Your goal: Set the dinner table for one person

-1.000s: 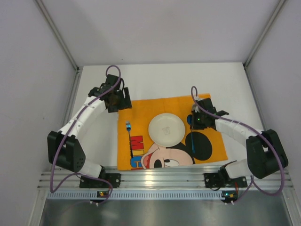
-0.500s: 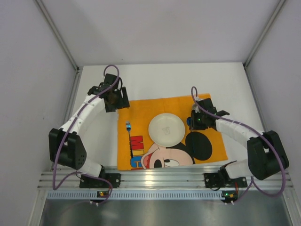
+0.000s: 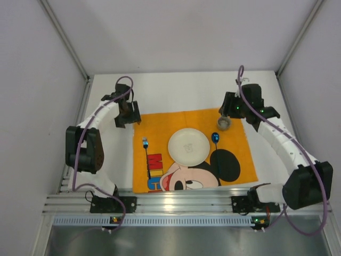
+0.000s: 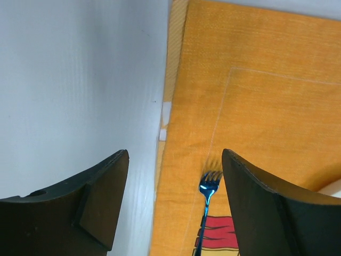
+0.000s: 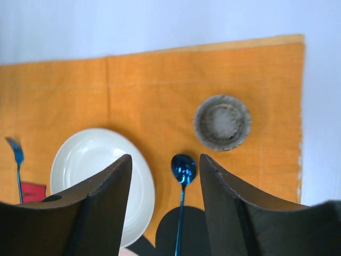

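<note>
Jaws are held wide apart and empty on both the left gripper and the right gripper. The large white rectangular dinner table is seen beneath both arms. An orange Mickey Mouse cloth placemat is spread on it, on which a round white plate, blue metal fork, blue metal spoon and small grey round bowl are laid.

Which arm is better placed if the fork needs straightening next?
Left. The left gripper, open, hangs just beyond the fork; the right gripper is across the plate, by the grey cup.
</note>
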### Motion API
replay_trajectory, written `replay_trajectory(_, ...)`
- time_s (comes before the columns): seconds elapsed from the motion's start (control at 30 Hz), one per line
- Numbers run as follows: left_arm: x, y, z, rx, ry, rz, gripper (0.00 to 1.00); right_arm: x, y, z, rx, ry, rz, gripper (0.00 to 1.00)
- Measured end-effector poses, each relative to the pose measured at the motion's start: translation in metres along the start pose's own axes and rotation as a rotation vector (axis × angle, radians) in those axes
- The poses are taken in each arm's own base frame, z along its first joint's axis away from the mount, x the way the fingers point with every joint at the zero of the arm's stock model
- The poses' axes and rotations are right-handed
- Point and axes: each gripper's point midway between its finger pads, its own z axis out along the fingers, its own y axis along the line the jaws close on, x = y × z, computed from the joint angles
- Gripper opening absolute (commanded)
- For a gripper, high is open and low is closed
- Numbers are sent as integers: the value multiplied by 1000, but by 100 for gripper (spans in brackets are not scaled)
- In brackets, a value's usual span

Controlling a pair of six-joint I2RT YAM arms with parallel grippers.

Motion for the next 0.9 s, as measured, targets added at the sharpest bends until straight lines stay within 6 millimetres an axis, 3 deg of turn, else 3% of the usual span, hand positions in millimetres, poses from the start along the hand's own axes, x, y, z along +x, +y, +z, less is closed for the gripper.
replay_trajectory(0.1, 3, 4, 24, -15, 50, 6, 75, -17, -34, 16, 60, 5, 83, 56)
replay_trajectory(0.23, 0, 3, 52, -13, 99, 7, 73, -22, -76, 45, 133, 72, 165, 57)
replay_trajectory(0.5, -14, 1, 85, -2, 134, 11, 66, -34, -108, 102, 131, 151, 246, 57)
replay_trajectory(0.67, -21, -2, 89, 18, 133, 8, 51, -31, -135, 131, 161, 185, 298, 57)
replay_trajectory(0.9, -28, 0, 93, 39, 133, -5, 23, -2, -168, 151, 238, 256, 360, 56)
